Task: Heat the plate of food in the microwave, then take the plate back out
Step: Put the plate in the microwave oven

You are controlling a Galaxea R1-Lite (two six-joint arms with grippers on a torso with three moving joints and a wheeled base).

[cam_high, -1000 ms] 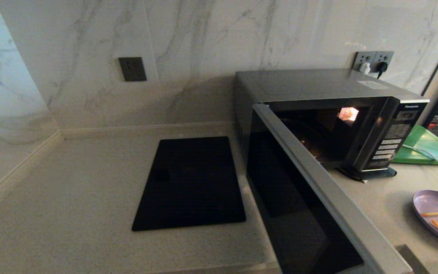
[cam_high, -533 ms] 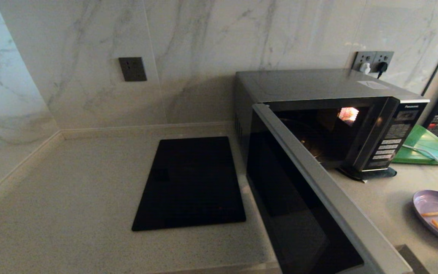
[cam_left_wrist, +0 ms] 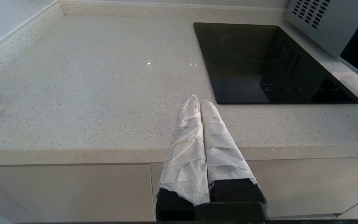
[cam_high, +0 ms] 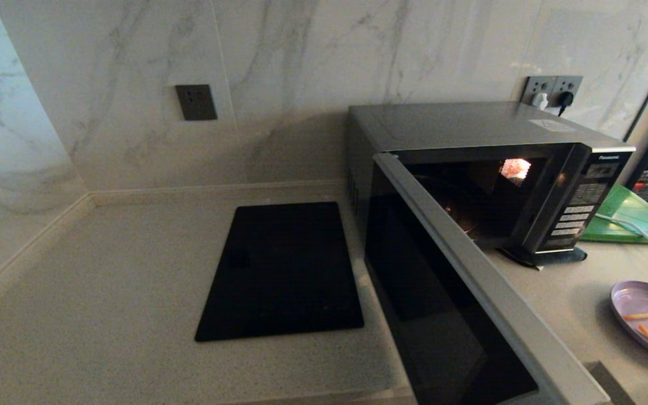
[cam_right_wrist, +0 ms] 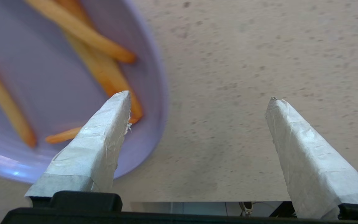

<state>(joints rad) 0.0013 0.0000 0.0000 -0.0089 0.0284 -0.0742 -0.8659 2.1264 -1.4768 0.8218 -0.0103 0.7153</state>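
My right gripper (cam_right_wrist: 197, 99) hangs over the countertop (cam_right_wrist: 259, 46) with fingers spread wide, holding nothing; one finger (cam_right_wrist: 104, 133) overlaps the rim of the plate of food (cam_right_wrist: 57, 93), the other finger (cam_right_wrist: 306, 155) is over bare counter well off the plate. The plate's curved edge runs just inside the gap between my fingers, so most of that gap is open stone. Orange-yellow fries (cam_right_wrist: 101, 65) lie on the plate just beyond the overlapping fingertip; can't tell if the finger touches the plate. In the head view the plate sits flat on the counter, near its front edge, well apart from the microwave (cam_high: 470, 129). The microwave door (cam_high: 448, 292) is swung wide open toward me, its long silver top edge cutting diagonally across the counter between the plate and the black cooktop (cam_high: 284, 270). The cavity (cam_high: 470, 202) is lit, and open counter lies between its mouth and the plate. A green board (cam_high: 633, 216) lies beyond the button panel. My left gripper (cam_left_wrist: 200, 101) is parked off the counter's front edge, fingers pressed together, empty, with bare countertop beyond its tips and the cooktop's corner near them.
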